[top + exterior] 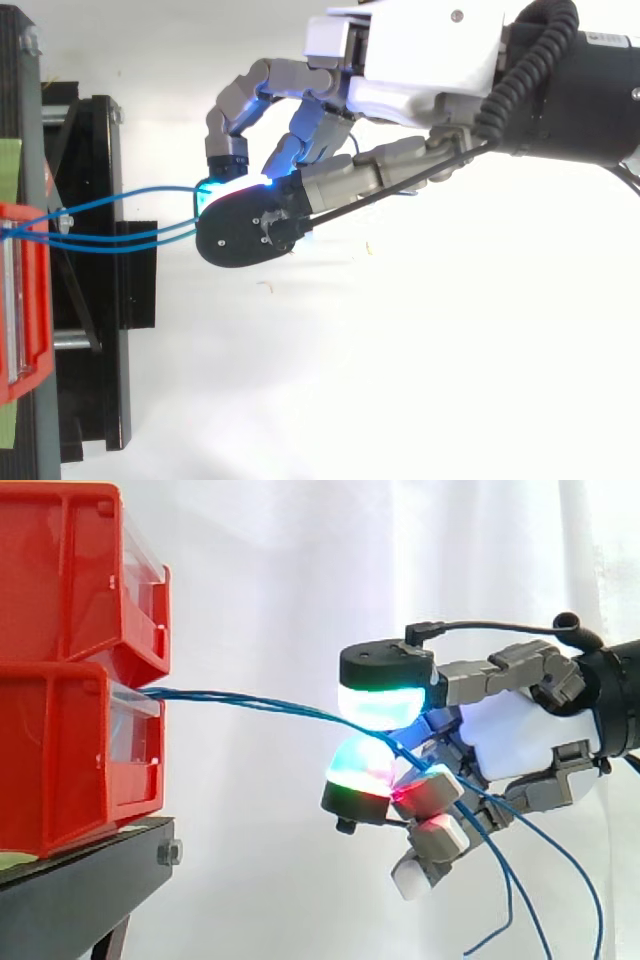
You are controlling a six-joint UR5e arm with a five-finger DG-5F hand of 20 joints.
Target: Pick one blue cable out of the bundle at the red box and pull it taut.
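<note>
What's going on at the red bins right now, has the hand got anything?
The robot's hand sits out in front of the lower red bin, its thumb and fingers pinched on the blue cables that run from the bin's front. The cables cross the gap nearly straight, with little sag, and their loose ends hang below the hand. Several strands reach the fingers together, so I cannot tell whether one has been singled out.
</note>
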